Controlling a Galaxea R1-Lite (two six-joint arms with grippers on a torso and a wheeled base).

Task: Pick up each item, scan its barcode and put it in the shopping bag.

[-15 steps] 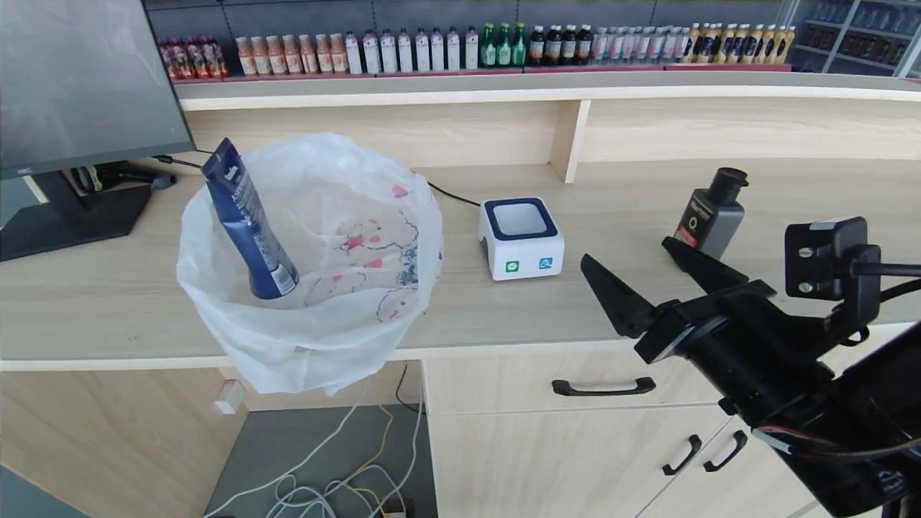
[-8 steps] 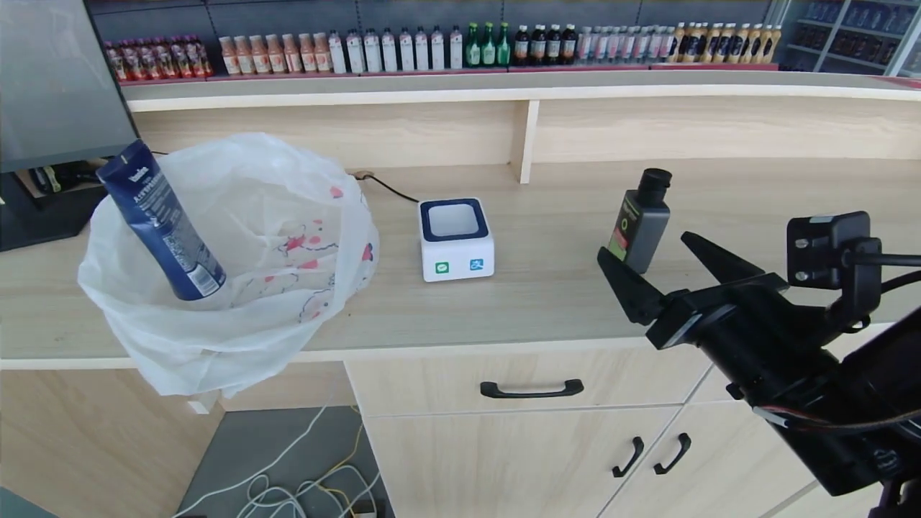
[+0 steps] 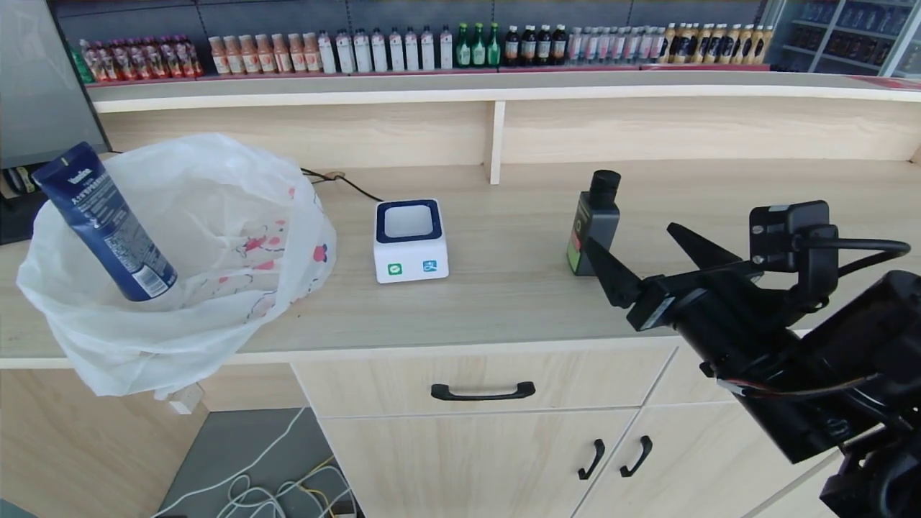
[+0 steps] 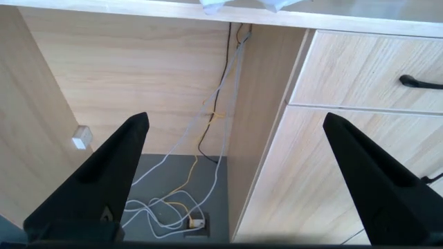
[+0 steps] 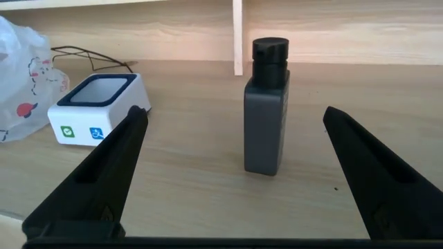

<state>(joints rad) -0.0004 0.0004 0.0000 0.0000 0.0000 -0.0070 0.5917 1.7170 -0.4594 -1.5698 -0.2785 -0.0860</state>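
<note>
A dark grey bottle [image 3: 596, 223] with a black cap stands upright on the wooden counter [image 3: 504, 302]. My right gripper [image 3: 632, 237] hovers open just in front of it. In the right wrist view the bottle [image 5: 266, 117] stands between the spread fingers and a little beyond them, untouched by my right gripper [image 5: 235, 117]. The white scanner [image 3: 409, 241] with a dark blue rim sits mid-counter. The white shopping bag [image 3: 201, 244] stands at the left, with a blue tube [image 3: 108, 223] leaning inside. My left gripper [image 4: 235, 119] is open and holds nothing, below counter height before the cabinet fronts.
A raised back ledge [image 3: 496, 90] and a vertical divider [image 3: 493, 140] bound the counter behind. Drinks bottles [image 3: 432, 47] line a far shelf. Drawers with black handles [image 3: 482, 392] sit below the counter. Loose cables [image 4: 194, 207] lie on the floor. A monitor stand [image 3: 14, 216] stands at the far left.
The head camera has swung right, sliding the whole scene left. Relative to the bottle, my right gripper has come across, so the bottle now stands between its open fingers.
</note>
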